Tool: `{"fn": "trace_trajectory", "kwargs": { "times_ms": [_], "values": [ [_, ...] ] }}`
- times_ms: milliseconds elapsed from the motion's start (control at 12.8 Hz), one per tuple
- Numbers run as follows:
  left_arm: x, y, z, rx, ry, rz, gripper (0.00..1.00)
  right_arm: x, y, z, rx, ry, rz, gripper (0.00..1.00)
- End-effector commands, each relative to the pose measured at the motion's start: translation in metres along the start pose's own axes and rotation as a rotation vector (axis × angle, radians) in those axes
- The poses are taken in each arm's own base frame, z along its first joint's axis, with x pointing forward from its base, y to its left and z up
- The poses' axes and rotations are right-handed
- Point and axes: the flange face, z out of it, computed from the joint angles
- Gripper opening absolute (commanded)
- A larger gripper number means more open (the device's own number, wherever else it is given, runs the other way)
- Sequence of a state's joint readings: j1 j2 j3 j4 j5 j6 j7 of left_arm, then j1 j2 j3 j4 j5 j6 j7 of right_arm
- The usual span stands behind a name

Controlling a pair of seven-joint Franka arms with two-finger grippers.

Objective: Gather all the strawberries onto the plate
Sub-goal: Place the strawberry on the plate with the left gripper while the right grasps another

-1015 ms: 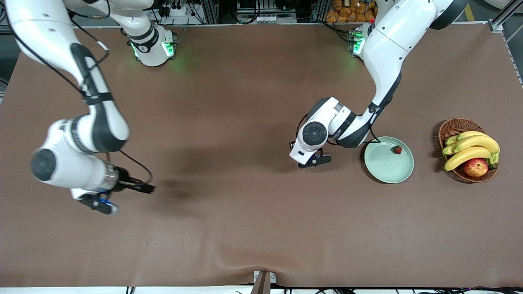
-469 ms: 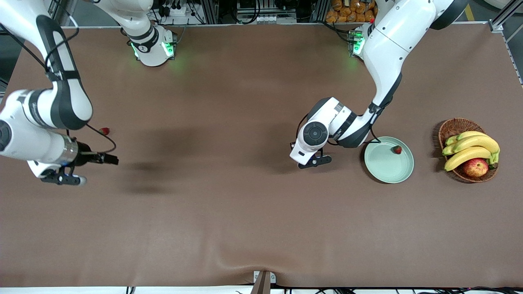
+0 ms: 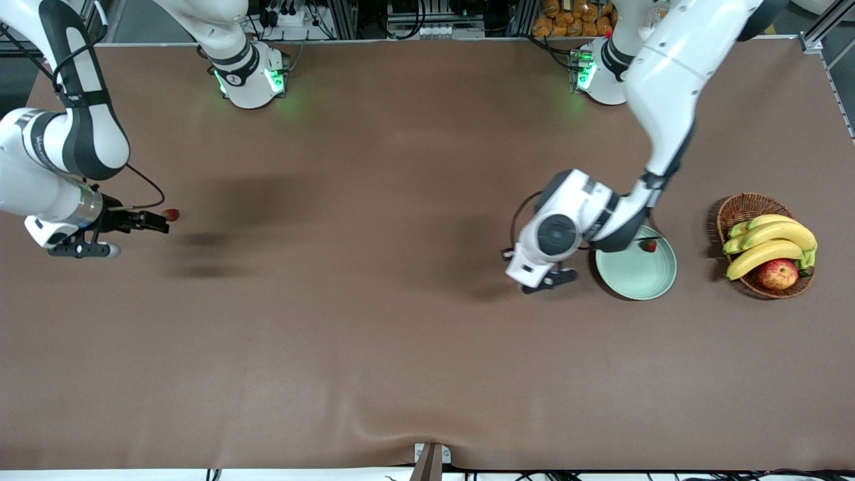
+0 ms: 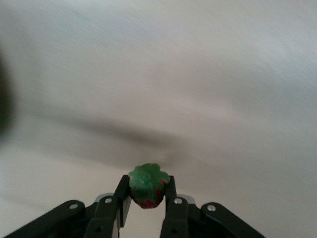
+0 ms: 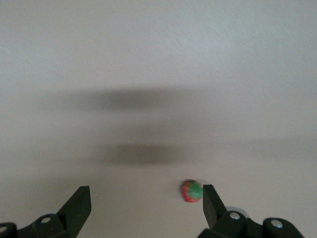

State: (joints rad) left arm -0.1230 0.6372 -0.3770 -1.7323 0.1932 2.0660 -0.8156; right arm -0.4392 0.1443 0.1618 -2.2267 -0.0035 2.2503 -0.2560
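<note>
While L jaws pinch strawberry point(image 4: 146, 187) by plate point(image 3: 631, 279), R jaws wide by second strawberry point(image 3: 172, 214), over brown tbl point(image 3: 401, 334).

You're looking at a robotics lab here, not a home or a kitchen. Two white Franka arms are bolted along one edge of the bench point(image 3: 401, 347), the right arm's base point(image 3: 248, 80) and the left arm's base point(image 3: 598, 77) both glowing green. The bench is one wide surface under a plain brown cover, rumpled at the edge nearest the front camera. Past the bases you've got aluminium framing point(image 3: 347, 17), power strips and tangled cables point(image 3: 287, 13). The fruit is staged like test props: a wicker basket point(image 3: 741, 207) with bananas point(image 3: 768, 244) and an apple point(image 3: 777, 273), toward the left arm's end.
</note>
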Motion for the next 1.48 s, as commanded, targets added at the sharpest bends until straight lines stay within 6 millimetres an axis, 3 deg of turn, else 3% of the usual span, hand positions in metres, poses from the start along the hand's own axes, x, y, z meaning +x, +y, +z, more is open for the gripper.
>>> {"fn": "trace_trajectory", "kwargs": {
  "times_ms": [0, 312, 625, 703, 859, 937, 1093, 1249, 1406],
  "values": [
    [0.018, -0.054, -0.032, 0.042, -0.01, 0.075, 0.0, -0.038, 0.013, 0.035, -0.018, 0.033, -0.027, 1.0],
    [0.064, -0.131, -0.026, 0.025, -0.038, 0.125, 0.0, -0.054, 0.013, 0.08, -0.003, 0.025, -0.018, 1.0],
    [0.091, -0.183, -0.014, 0.066, -0.027, 0.228, 0.04, -0.056, 0.022, 0.096, 0.003, 0.021, -0.033, 0.96],
    [0.094, -0.19, -0.013, 0.065, -0.026, 0.236, 0.11, -0.055, 0.027, 0.1, -0.013, 0.024, -0.049, 0.94],
    [0.096, -0.192, -0.017, 0.066, -0.018, 0.236, 0.69, -0.061, 0.047, 0.114, -0.029, 0.029, -0.05, 0.93],
    [0.095, -0.191, -0.023, 0.066, -0.01, 0.239, 1.0, -0.061, 0.047, 0.116, -0.032, 0.025, -0.056, 0.87],
    [0.094, -0.192, -0.048, 0.062, 0.028, 0.232, 1.0, -0.061, 0.044, 0.119, -0.028, 0.018, -0.061, 0.7],
    [0.092, -0.183, -0.094, 0.039, 0.102, 0.234, 1.0, -0.061, 0.04, 0.122, -0.024, 0.009, -0.066, 0.59],
    [0.087, -0.166, -0.139, 0.014, 0.166, 0.249, 1.0, -0.061, 0.041, 0.124, -0.021, 0.003, -0.066, 0.35]
  ]
}}
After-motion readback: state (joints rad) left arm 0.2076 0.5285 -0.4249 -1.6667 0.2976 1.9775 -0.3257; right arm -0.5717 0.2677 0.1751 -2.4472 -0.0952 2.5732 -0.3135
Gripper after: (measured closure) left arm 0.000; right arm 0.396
